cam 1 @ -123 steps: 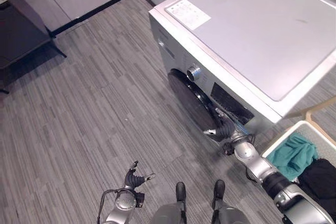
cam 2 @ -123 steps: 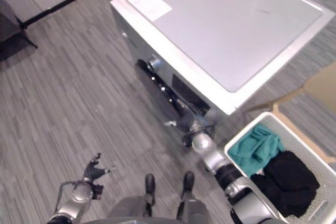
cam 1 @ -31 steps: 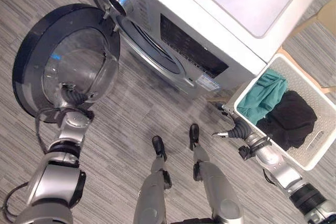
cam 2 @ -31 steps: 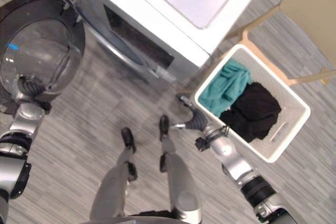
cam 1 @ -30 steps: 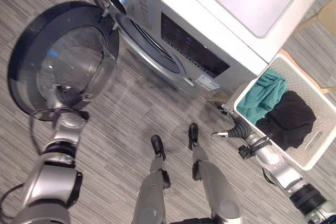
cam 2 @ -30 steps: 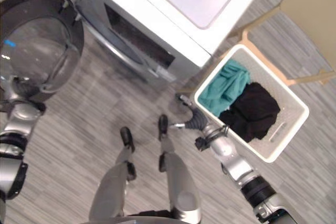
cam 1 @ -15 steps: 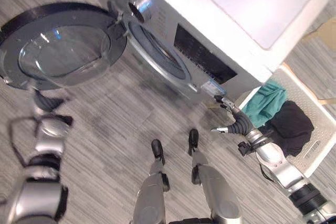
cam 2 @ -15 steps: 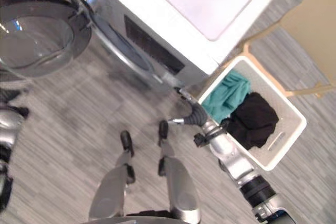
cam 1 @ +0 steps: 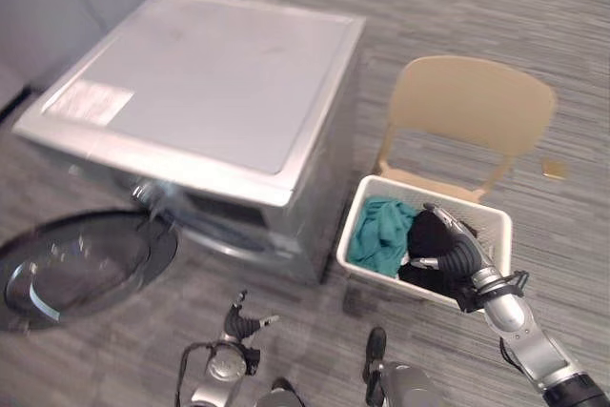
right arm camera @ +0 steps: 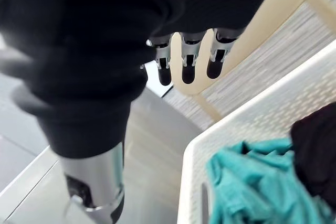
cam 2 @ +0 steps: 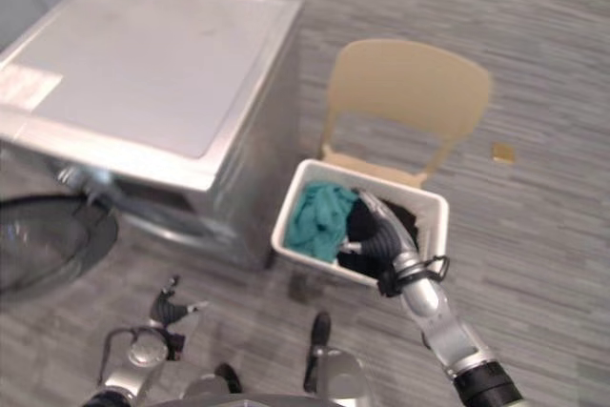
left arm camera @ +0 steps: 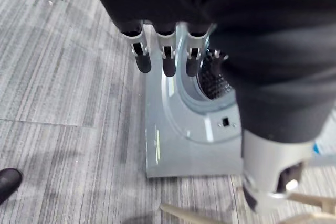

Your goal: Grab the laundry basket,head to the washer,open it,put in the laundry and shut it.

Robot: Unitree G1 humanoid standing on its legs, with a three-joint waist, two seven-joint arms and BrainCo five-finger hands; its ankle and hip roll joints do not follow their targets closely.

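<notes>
On the striped grey floor [cam 1: 448,7], the left eye view shows the silver washer [cam 1: 205,116] with its round dark door [cam 1: 81,269] swung wide open and lying low beside it. Just beside the washer's other side sits the white laundry basket [cam 1: 355,245], a perforated rectangular tub holding a teal cloth [cam 1: 378,235] and a black garment [cam 1: 429,235]. A tan chair [cam 1: 467,111] stands right behind the basket. The right hand [cam 1: 456,253] hovers over the basket above the black garment, fingers relaxed and grasping nothing. The left hand [cam 1: 240,323] hangs low near the bottom edge, well apart from the door, fingers loosely spread and empty.

Seen from the right eye, the layout is the same, with the basket right of the washer and in front of the chair.

Past the left wrist's straight fingers [left arm camera: 165,61] shows the washer's grey front with the drum opening.

Beyond the right wrist's straight fingers [right arm camera: 185,64] lie the chair's tan back, the basket's white rim and the teal cloth inside.
</notes>
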